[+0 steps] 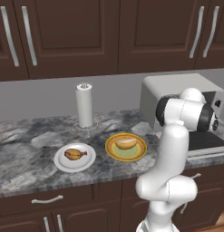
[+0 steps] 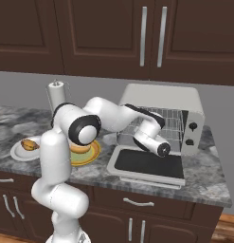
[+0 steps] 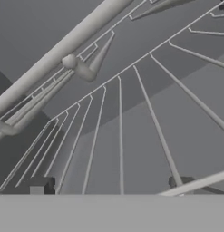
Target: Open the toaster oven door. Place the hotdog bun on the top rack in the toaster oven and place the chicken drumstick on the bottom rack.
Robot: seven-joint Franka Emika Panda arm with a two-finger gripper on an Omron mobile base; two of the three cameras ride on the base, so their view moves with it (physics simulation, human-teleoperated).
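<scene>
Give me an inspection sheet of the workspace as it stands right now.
Surface: grey marble counter.
Job's things: toaster oven with door folded down flat; wire racks bare; chicken drumstick on white plate; hotdog bun on yellow plate.
Clutter: paper towel roll.
Grippers: gripper open, holding nothing, close to the rack wires.
Cables: nothing seen.
Surroundings: dark wood cabinets above and below.

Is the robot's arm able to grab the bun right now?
Probably yes. The bun lies uncovered on the yellow plate with nothing over it, and the end effector is open, but it sits at the oven racks, so the arm must swing back.
</scene>
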